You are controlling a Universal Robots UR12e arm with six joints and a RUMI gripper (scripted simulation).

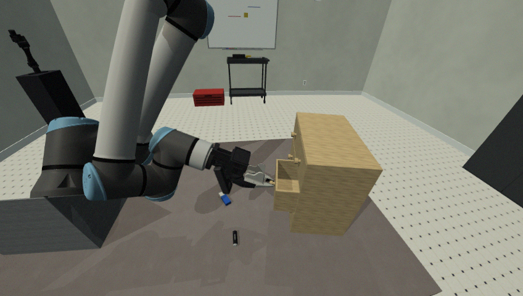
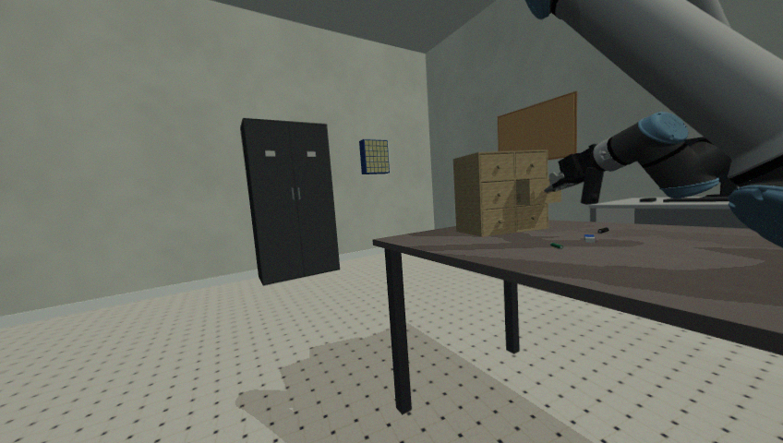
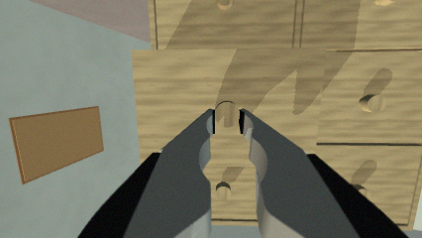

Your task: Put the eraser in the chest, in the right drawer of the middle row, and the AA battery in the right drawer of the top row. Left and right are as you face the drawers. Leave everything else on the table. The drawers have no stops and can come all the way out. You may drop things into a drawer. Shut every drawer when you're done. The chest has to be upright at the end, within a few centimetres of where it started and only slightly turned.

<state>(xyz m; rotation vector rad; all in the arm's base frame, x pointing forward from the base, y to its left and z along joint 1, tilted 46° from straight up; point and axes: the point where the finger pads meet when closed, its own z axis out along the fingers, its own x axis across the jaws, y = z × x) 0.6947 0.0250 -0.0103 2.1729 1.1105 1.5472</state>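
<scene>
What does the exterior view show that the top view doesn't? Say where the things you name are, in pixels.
Only the exterior view: a brown board (image 2: 541,126), a small green stick (image 2: 556,245) and table legs (image 2: 397,329).
Only the top view: a red box (image 1: 208,97) and a whiteboard (image 1: 253,31).
Both: the wooden chest (image 1: 330,198) (image 2: 466,192), the eraser (image 1: 225,200) (image 2: 589,238) and the claw (image 1: 272,182) (image 2: 547,189).
</scene>
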